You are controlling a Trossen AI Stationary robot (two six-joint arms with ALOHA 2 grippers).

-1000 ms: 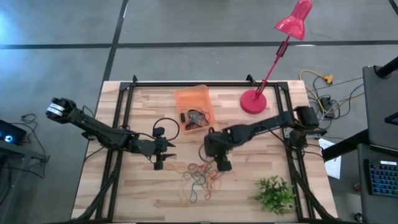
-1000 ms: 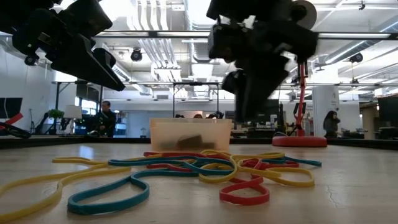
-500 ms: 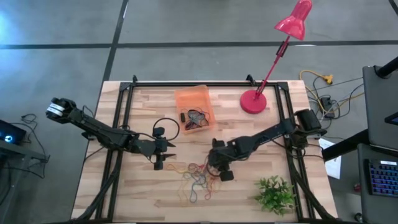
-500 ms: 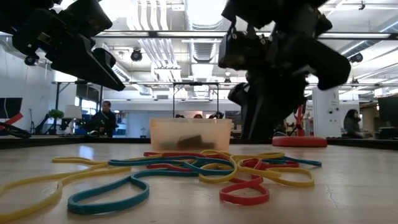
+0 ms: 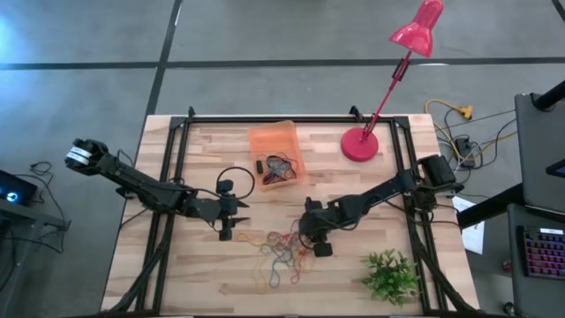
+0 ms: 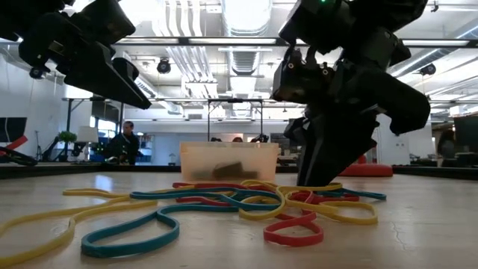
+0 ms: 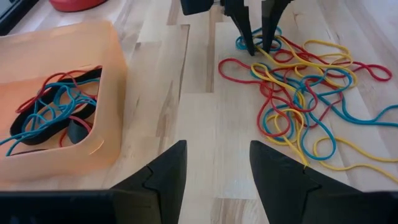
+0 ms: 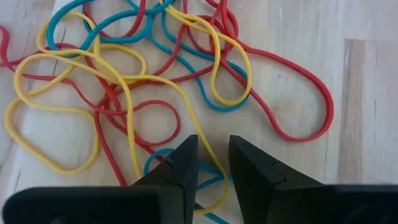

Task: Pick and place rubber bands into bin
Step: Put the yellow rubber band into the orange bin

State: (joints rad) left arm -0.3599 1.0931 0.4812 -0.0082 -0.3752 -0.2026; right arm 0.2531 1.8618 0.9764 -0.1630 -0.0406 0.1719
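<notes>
Two arms reach over the wooden surface (image 5: 203, 265). The right gripper (image 5: 311, 238) is down at the edge of the loose heap of rubber bands (image 5: 282, 252), its fingers (image 8: 180, 171) nearly together with only a narrow gap, tips among red, yellow and blue loops; whether a band is caught between them cannot be told. From the low view the right gripper (image 6: 321, 168) touches down on the pile of rubber bands (image 6: 246, 205), which spreads flat and tangled across the near part of the surface.

The left gripper (image 5: 231, 219) hangs above the surface just beside the heap, its fingers (image 7: 165, 177) spread apart and holding nothing. A thick black cable loop (image 5: 235, 179) arches from it toward the bin.

The bin (image 5: 274, 155), orange and low-walled, sits toward the far side of the surface, apart from the heap, with several bands already inside; the left wrist view shows blue, red and black ones in the bin (image 7: 112, 93).

A red lamp (image 5: 388, 84) has its round base (image 5: 359, 144) right of the bin, near the right arm. A small green plant (image 5: 389, 276) sits at the near right corner. Nothing lies between the heap and the bin except bare wood.
</notes>
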